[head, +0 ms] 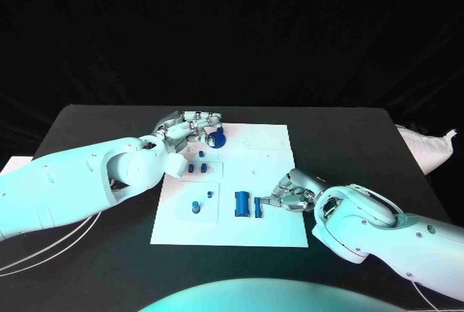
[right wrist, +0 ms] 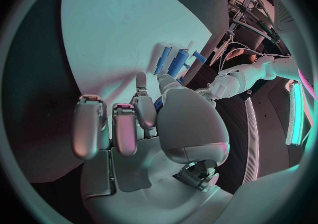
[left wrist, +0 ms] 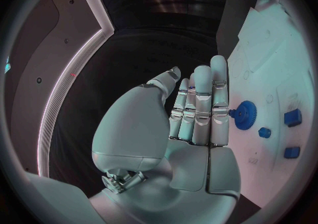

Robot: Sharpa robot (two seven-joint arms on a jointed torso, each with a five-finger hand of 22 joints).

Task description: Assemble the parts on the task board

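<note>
Toothed blue gear near left hand fingers.

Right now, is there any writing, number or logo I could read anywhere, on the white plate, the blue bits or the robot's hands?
None can be read.
Task board: plain white, only faint outlines and small holes.
Blue gear at the left hand: no marking.
Blue bar near the right hand: no marking.
</note>
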